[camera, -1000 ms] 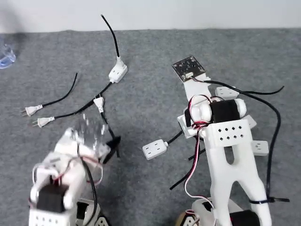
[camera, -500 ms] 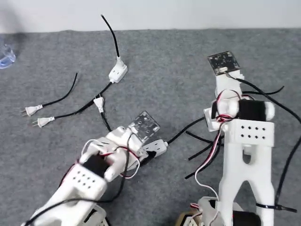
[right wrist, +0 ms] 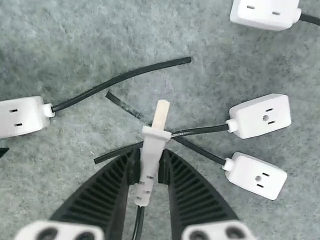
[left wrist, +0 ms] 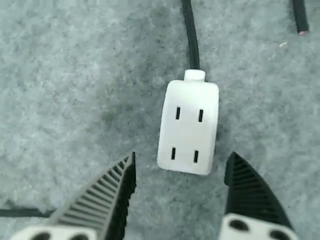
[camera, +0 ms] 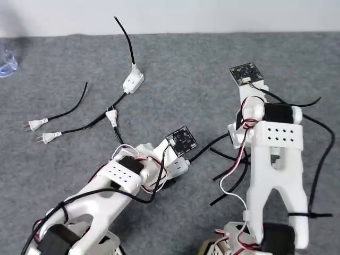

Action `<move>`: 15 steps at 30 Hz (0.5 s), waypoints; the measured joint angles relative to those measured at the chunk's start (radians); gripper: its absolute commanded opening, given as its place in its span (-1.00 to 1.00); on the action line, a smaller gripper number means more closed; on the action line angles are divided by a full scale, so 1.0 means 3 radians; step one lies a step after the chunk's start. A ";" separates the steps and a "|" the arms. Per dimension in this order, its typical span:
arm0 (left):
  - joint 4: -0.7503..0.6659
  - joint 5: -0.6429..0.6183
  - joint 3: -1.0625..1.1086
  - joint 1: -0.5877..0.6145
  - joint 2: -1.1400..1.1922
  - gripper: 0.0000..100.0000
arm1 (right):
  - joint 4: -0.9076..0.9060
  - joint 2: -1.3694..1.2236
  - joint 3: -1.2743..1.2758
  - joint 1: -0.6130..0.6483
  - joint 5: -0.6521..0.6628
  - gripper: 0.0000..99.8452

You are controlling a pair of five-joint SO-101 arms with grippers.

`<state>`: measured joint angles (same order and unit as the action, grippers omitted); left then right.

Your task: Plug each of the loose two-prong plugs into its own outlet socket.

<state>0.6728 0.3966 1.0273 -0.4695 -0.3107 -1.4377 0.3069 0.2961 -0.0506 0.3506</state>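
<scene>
A plug (right wrist: 150, 142) is clamped in the right gripper (right wrist: 150, 156), prongs pointing away from it. At lower centre of the high view a socket (camera: 179, 166) is seen lying lengthwise just ahead of the wide-open, empty left gripper (left wrist: 182, 160), the nearer arm.

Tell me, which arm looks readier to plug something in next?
Right, probably: the right gripper is shut on a plug, sockets nearby. The left gripper is open, holding nothing, by a socket.
</scene>
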 measured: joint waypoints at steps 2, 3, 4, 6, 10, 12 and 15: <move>0.0000 0.0092 0.0000 0.0087 0.0005 -0.46 | 0.0010 0.0000 0.0000 0.0000 0.0000 -0.98; 0.0000 0.0148 0.0000 0.0148 0.0005 -0.46 | 0.0010 0.0000 0.0000 0.0000 0.0000 -0.98; 0.0000 0.0199 0.0000 0.0194 0.0005 -0.46 | 0.0010 0.0000 0.0000 0.0000 0.0000 -0.98; 0.0000 0.0368 0.0000 0.0317 0.0005 -0.46 | 0.0010 0.0000 0.0000 0.0000 0.0000 -0.98; 0.0000 0.0588 -0.0020 0.0552 0.0005 -0.46 | 0.0010 0.0000 0.0000 0.0000 0.0000 -0.98; 0.0000 0.0624 -0.0113 0.0655 0.0010 -0.46 | 0.0010 0.0000 0.0000 0.0000 0.0000 -0.98; 0.0000 0.0634 -0.0245 0.0711 0.0010 -0.46 | 0.0010 0.0000 0.0000 0.0000 0.0000 -0.98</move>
<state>0.6728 0.5869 0.9536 -0.2562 -0.3076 -1.4346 0.3069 0.2961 -0.0506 0.3506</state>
